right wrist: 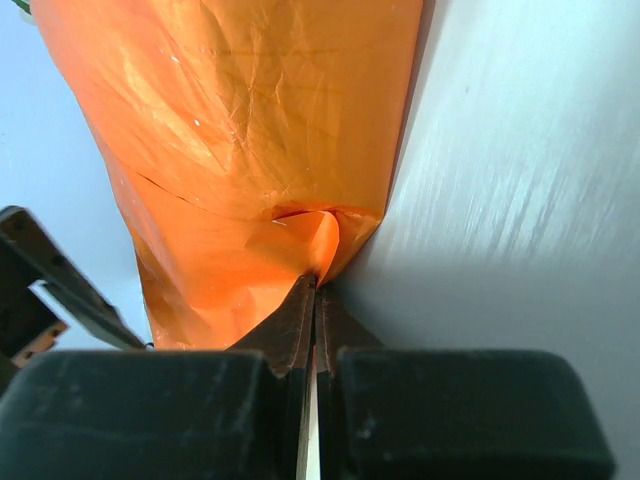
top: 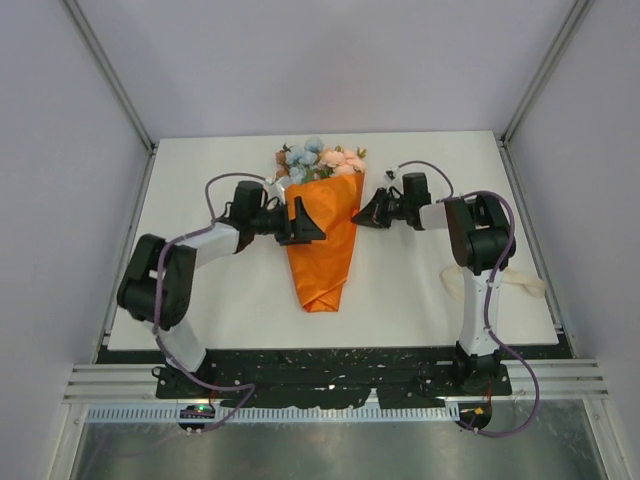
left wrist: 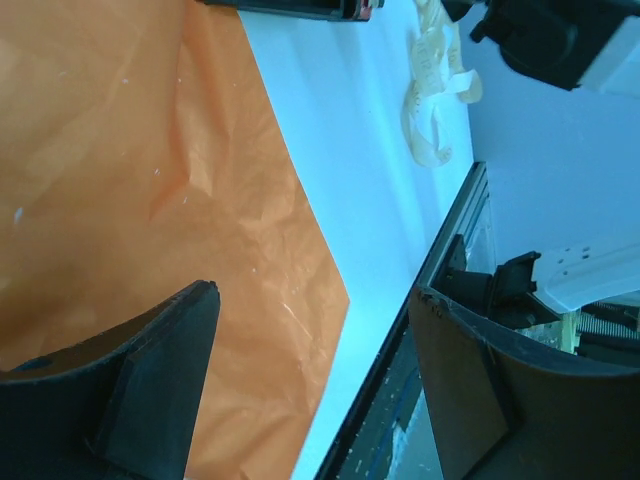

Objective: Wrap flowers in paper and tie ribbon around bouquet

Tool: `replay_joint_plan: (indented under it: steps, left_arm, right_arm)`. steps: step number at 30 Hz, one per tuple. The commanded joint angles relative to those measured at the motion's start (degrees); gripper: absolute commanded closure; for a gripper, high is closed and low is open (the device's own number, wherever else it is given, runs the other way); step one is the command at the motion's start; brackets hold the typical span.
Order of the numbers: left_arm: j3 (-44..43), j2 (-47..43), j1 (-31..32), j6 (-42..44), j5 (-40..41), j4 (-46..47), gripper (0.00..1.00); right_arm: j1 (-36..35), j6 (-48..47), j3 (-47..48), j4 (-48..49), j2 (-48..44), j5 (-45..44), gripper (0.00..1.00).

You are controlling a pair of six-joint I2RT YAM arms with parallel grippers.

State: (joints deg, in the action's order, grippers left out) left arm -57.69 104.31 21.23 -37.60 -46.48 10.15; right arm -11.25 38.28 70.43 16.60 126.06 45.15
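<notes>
White tabletop [top: 200,290] carries the bright orange crinkly paper cone [top: 322,240] around pastel artificial flowers [top: 320,158], centred. Right gripper [right wrist: 315,290] is pressed together, apparently nipping its edge fold; left gripper [top: 310,222] spread over its left edge. Thin, light, tearable: hold folded edges.

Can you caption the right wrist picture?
Right claw pinching the edge of the orange paper on the white table.

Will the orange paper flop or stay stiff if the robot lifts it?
Probably floppy: the paper shows creases and puckers where the right tool pinches it. It looks thin, so likely light and easy to tear.
</notes>
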Motion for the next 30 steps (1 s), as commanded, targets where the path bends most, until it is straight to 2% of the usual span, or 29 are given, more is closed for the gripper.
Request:
replay_joint_plan:
  steps: [1, 4, 6, 14, 18, 21, 22, 23, 24, 28, 29, 30]
  left_arm:
    - [8.5, -13.5, -5.6, -2.9, 3.7, -0.7, 0.20]
    - [15.7, -17.2, -10.0, -3.2, 7.7, -1.4, 0.18]
    - [16.8, -15.5, -11.2, -2.0, 8.9, -1.9, 0.17]
    - [9.2, -2.2, -10.7, -7.2, 6.8, 3.7, 0.20]
    - [3.2, 2.6, -10.6, -8.4, 5.0, 5.4, 0.30]
    - [0.6, 6.2, -10.3, -10.9, 1.9, 9.2, 0.51]
    - [0.0, 7.1, -10.4, -11.5, 1.3, 9.9, 0.67]
    - [-0.4, 7.9, -10.3, -12.3, 0.8, 11.3, 0.88]
    - [-0.5, 8.4, -10.4, -12.6, 0.7, 12.6, 1.00]
    - [-2.5, 9.2, -10.7, -10.4, -1.0, 13.0, 0.99]
    - [-2.8, 9.4, -10.9, -10.9, -2.2, 12.4, 0.78]
    - [-2.1, 8.9, -11.2, -12.4, -3.2, 11.8, 0.62]
  right_arm:
    - [-0.4, -1.1, -4.0, 0.3, -4.8, -1.3, 0.95]
    - [-0.5, -1.3, -7.9, 0.6, -7.8, -1.0, 0.95]
    - [-0.6, -1.7, -10.5, 0.6, -10.0, -0.5, 0.95]
    - [-0.4, -5.0, -13.9, -1.4, -11.8, 3.5, 0.95]
    - [0.3, -8.2, -10.1, -8.0, -8.0, 4.7, 0.95]
    - [0.9, -10.1, -6.9, -12.3, -5.7, 3.1, 0.95]
    - [1.0, -10.0, -6.5, -13.4, -5.7, 2.1, 0.95]
    - [1.0, -9.4, -6.5, -13.5, -5.6, 1.7, 0.95]
    - [1.0, -9.2, -6.4, -13.6, -5.6, 0.9, 0.94]
    - [1.0, -9.2, -4.8, -12.8, -4.3, -0.1, 0.94]
    - [1.0, -9.8, -4.3, -12.8, -4.2, -0.6, 0.95]
    - [1.0, -10.6, -4.2, -12.7, -3.9, -1.6, 0.95]
